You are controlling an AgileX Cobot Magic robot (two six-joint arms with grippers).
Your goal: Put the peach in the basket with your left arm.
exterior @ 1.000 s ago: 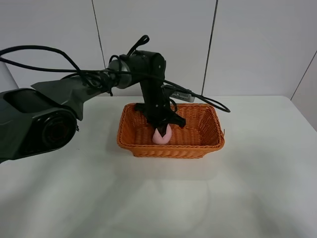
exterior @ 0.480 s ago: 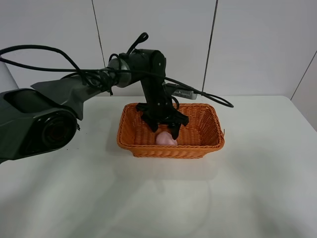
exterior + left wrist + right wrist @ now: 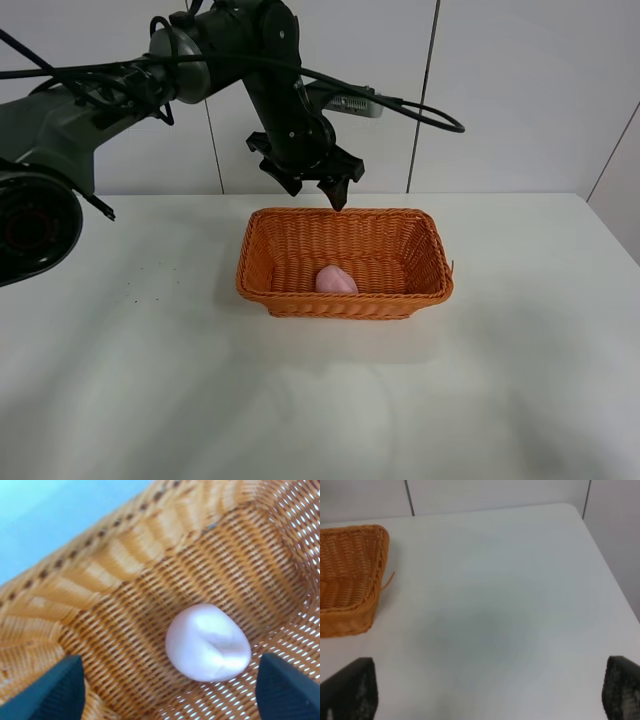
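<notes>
Risen since prev. frame, left end effector (image 3: 318, 188) hangs released at basket's (image 3: 345, 303) 12 o'clock; peach (image 3: 336, 281) inside; cable (image 3: 430, 112) may snag rim.

The peach (image 3: 336, 280) is a soft, matte pale pink, plain apart from a faint crease. The basket (image 3: 345, 302) is orange wicker, woven in fine ribs, with paler straw-coloured bands along its walls and a braided rim. The left arm (image 3: 275, 70) and its gripper (image 3: 315, 190) are black. The table (image 3: 150, 380) is plain white. The wall (image 3: 520, 90) is pale grey with thin dark seams.
</notes>
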